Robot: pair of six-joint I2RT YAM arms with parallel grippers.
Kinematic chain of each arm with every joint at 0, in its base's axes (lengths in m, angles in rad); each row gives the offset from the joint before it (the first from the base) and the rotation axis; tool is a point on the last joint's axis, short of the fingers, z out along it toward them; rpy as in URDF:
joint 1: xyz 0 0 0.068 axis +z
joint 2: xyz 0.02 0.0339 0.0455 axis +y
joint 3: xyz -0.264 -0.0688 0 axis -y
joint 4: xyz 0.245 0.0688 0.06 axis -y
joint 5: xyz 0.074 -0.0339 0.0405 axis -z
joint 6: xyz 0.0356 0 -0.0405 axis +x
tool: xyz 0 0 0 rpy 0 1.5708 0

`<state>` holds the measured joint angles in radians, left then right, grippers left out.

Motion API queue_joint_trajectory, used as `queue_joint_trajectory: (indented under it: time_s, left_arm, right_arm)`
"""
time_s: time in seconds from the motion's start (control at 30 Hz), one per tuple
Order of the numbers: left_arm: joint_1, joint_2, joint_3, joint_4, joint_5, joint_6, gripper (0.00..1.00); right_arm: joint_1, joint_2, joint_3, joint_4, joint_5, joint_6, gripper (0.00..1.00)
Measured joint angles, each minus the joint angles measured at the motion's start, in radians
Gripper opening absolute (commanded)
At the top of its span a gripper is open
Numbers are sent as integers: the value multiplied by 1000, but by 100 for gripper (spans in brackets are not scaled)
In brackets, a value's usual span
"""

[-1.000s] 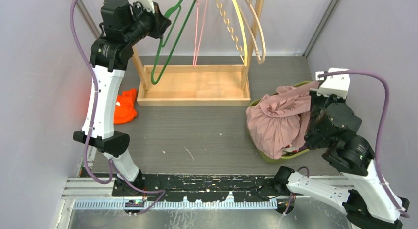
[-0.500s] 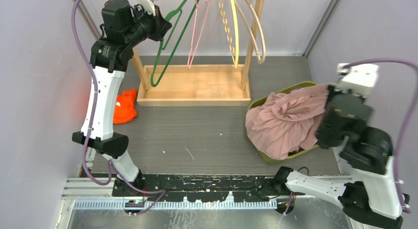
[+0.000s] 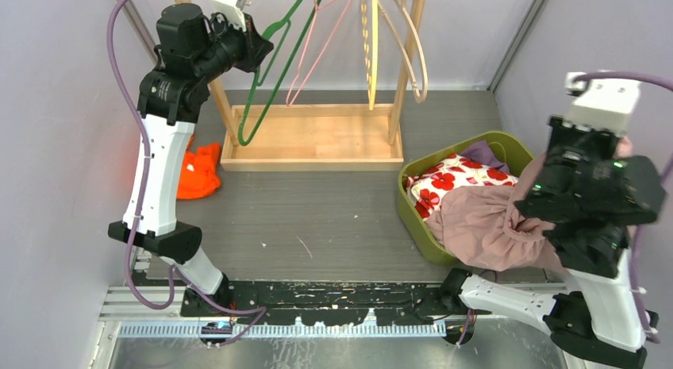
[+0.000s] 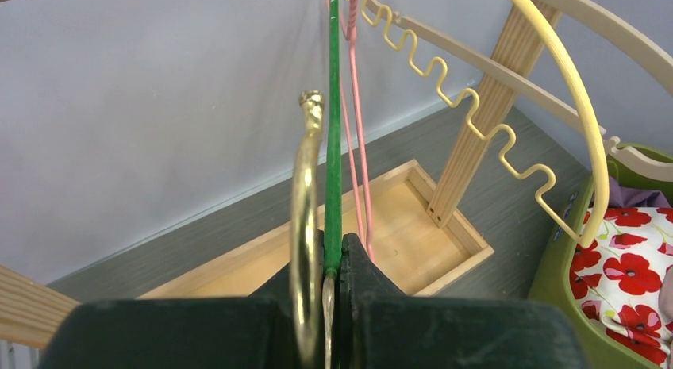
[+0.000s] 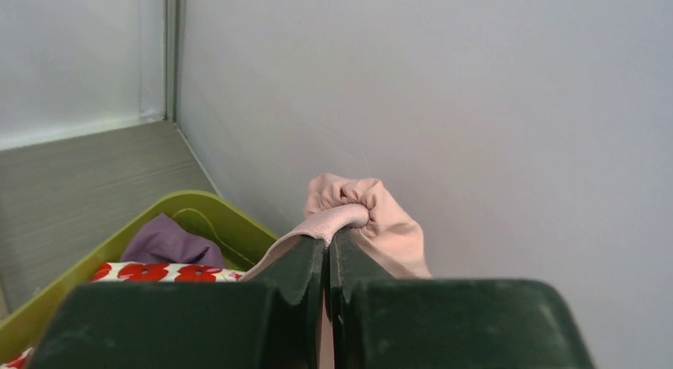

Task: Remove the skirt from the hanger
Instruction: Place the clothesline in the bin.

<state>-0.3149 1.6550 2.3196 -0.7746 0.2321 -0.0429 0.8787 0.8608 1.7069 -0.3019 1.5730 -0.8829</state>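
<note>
Pinching the skirt (image 3: 484, 226) tight in my right claw (image 5: 328, 240), I hang it over the bin (image 5: 208, 214) at the table's (image 3: 333, 202) right edge, clear of the hanger (image 4: 332, 147) my left claw (image 4: 333, 262) clamps steady on the rack (image 3: 309, 159).

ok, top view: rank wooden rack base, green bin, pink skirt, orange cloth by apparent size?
1. Shallow wooden rack base and olive-green plastic bin: about alike, bin partly covered, unranked.
2. Bunched pink skirt, partly hidden.
3. Crumpled orange cloth.
</note>
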Motion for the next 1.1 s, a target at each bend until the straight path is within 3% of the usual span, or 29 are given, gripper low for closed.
queue_joint_trajectory:
  time_s: [0.17,0.47,0.67,1.1]
  left_arm:
    - [0,-1,-4,-1,-2,6,0]
    - [0,-6,-4,-1,-4,10,0]
    - [0,-6,-4,0,-4,9,0]
    - [0,0,-4,1,6,-2,0]
  right_arm:
    - [0,101,-1,19,-4,-42,5]
    - [0,254,183,208,-70,-238,1]
    - [0,362,452,152,-77,-235,1]
    - [0,441,612,150,-127,-266,1]
